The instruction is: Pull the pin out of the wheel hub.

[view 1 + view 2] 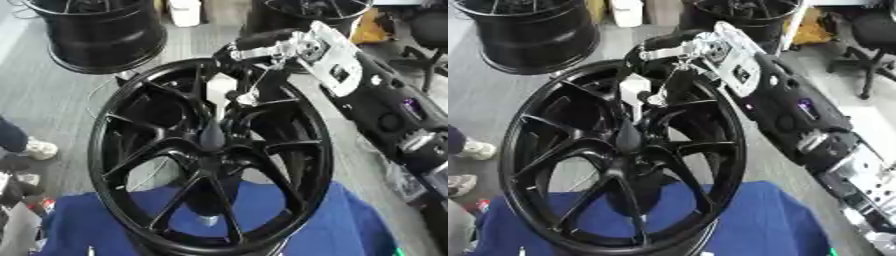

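Right hand (262,55) reaching in from the upper right, over the top rim of the big black wheel (131,200) standing in the middle; fingers curled down toward the centre, but can't tell what's actually pinched, too dark in there. Something pale and blocky (634,89) just under the fingers, near the hub (213,145). Pin itself not made out. Wheels counted: three, one up front on the blue cloth (350,230), two more black wheels (105,30) on the floor behind. One hand in sight only.
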